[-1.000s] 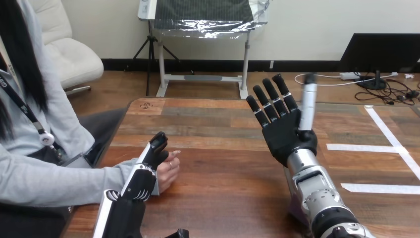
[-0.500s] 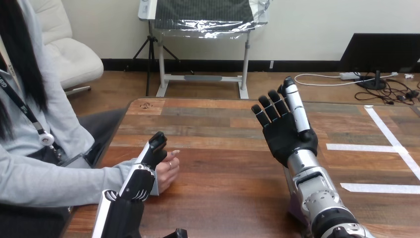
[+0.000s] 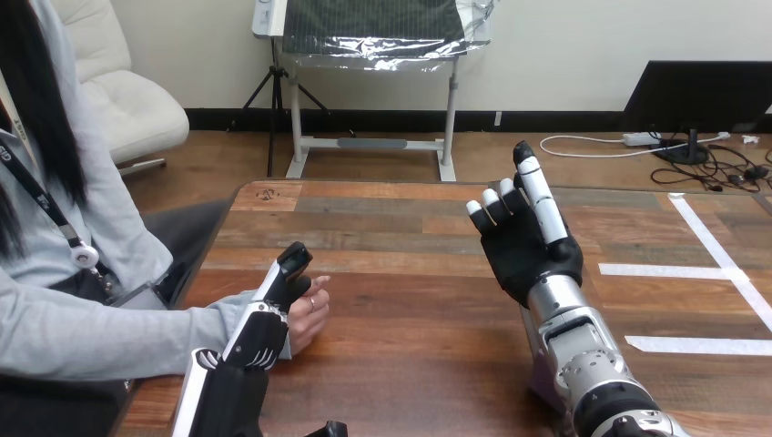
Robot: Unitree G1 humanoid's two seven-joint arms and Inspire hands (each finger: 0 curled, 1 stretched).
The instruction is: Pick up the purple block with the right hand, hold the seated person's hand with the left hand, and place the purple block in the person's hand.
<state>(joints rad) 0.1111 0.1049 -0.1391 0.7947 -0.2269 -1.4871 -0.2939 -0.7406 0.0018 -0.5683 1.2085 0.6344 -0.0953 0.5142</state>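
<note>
Robot hand on the left (image 3: 262,330) rises from the near left corner of the bench (image 3: 401,309), its white-shelled back turned to the camera and its palm side against the person's hand (image 3: 309,315). That hand rests loosely curled at the bench's left edge. The two are touching, but whether the left robot hand truly grips the person's hand cannot be told from this angle.

Farther out and to the right, the right robot hand (image 3: 521,250) stands raised above the bench on its silver forearm (image 3: 573,350), black palm facing the camera. Its fingers are curled forward over the palm, its thumb points straight up, and it has hold of nothing.

The purple block is on the bench, mostly hidden behind the right robot forearm. The right robot hand carries no block, and the person's curled hand isn't holding it either.

Judged from this, the holding step looks at least begun. The pick-up and placing are both left to do.
</note>
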